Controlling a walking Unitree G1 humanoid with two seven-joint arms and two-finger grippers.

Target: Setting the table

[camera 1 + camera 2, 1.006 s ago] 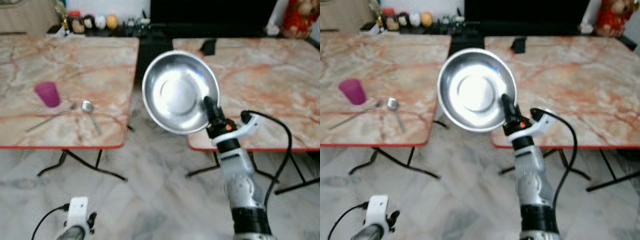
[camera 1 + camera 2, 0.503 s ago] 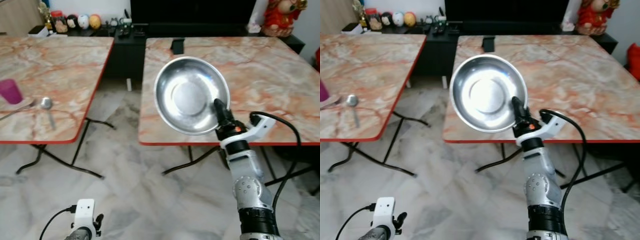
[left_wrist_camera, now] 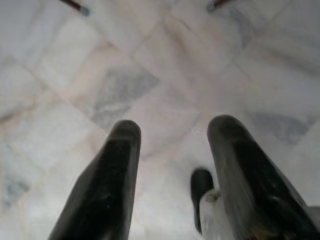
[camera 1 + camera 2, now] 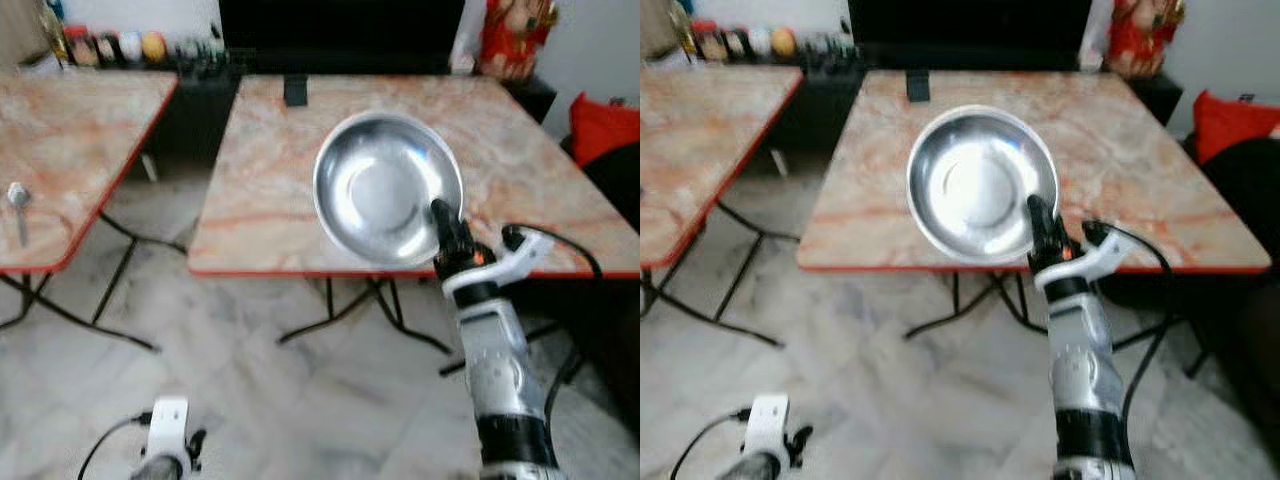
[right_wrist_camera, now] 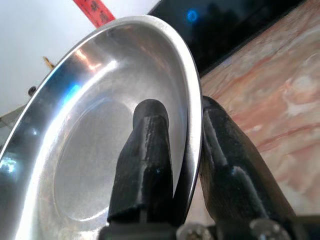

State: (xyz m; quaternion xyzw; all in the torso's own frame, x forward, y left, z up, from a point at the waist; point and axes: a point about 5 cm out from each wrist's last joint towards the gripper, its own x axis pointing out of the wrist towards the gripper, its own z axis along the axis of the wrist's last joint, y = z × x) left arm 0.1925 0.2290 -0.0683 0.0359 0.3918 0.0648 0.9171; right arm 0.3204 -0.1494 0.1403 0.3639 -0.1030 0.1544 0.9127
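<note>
**Carry the bowl to the table**

The right gripper point(image 4: 438, 212) clamps the rim of the steel bowl point(image 4: 385, 187), held tilted above the near edge of the marble table point(image 4: 270, 160). Level it before lowering. The left gripper point(image 3: 172, 165) hangs with fingers apart over the tiled floor point(image 4: 250, 390). A second table point(image 4: 60, 140) stands to the left.

A dark cabinet point(image 4: 340, 40) is seen along the back wall, with small jars point(image 4: 105, 47) lined up at its left end. A red figurine point(image 4: 510, 35) stands at its right end. A red cushion point(image 4: 603, 125) lies at the far right. The floor point(image 4: 290, 400) is laid with grey-veined marble tiles.
</note>
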